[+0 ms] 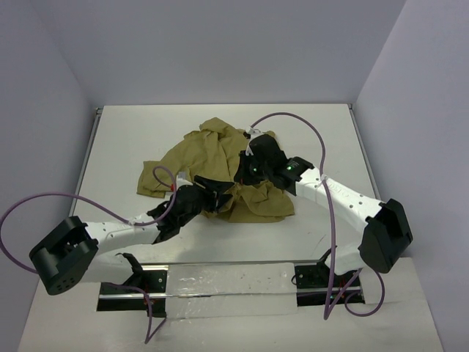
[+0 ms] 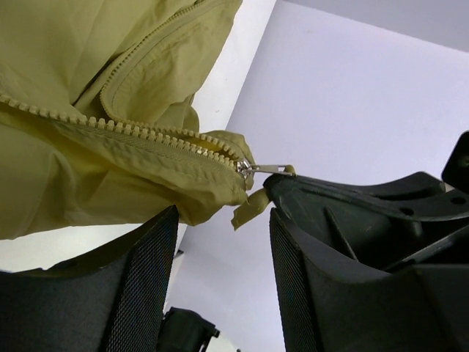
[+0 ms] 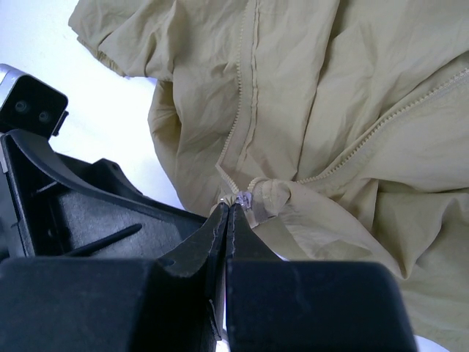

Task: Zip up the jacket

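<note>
Left gripper [image 2: 222,220] sits at the jacket's [image 1: 212,154] near-left edge. Jaws are apart, with nothing clamped between the mesh pads [image 2: 146,279]. The zipper slider [image 2: 244,168] is just past the fingertips. Its metal pull tab [image 2: 272,169] reaches the right gripper's fingertips.

Right gripper [image 3: 229,210] is over the jacket's right-middle. Jaws are pressed together, tips pinching the end of the zipper slider's pull tab.

The jacket is crumpled in a heap, zipper tracks running across the folds. The white table [image 1: 117,139] shows on all sides of it.
</note>
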`<action>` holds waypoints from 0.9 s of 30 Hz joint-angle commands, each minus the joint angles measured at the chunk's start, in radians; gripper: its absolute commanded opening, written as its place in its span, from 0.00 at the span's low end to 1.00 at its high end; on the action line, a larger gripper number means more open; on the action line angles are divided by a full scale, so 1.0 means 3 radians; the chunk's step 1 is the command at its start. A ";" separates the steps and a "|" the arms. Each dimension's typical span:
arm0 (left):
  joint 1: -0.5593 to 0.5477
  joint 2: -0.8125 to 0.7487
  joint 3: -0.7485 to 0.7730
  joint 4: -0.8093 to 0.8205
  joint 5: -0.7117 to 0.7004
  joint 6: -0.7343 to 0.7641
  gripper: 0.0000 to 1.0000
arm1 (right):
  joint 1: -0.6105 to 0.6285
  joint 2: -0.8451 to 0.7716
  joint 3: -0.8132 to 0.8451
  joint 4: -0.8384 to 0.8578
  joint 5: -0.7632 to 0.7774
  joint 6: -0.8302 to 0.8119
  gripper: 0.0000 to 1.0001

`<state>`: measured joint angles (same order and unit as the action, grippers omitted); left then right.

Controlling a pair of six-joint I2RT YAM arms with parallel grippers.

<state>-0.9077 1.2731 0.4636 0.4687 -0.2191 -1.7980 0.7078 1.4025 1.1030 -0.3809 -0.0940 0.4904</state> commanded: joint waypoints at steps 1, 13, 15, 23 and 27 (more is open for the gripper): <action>-0.0017 -0.0012 0.0181 -0.0092 -0.0195 -0.0105 0.58 | -0.0026 -0.0143 -0.0011 0.0096 0.0037 0.0019 0.00; -0.0006 -0.0001 0.0270 -0.0126 -0.0352 -0.0016 0.41 | -0.0023 -0.0145 0.0005 0.0064 0.0023 0.0002 0.00; -0.0006 0.0002 0.0280 -0.0098 -0.0354 0.0018 0.39 | -0.0023 -0.0140 0.0005 0.0062 0.0016 -0.0003 0.00; 0.0003 0.0092 0.0356 -0.0020 -0.0268 0.0126 0.43 | -0.0023 -0.0124 0.0042 0.0048 -0.0005 -0.0012 0.00; 0.0009 0.0176 0.0377 0.0071 -0.0201 0.0139 0.41 | -0.0020 -0.0127 0.0033 0.0055 -0.0037 -0.0014 0.00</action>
<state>-0.9081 1.3013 0.5310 0.4307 -0.3027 -1.7769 0.7074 1.3972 1.1030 -0.3822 -0.0954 0.4921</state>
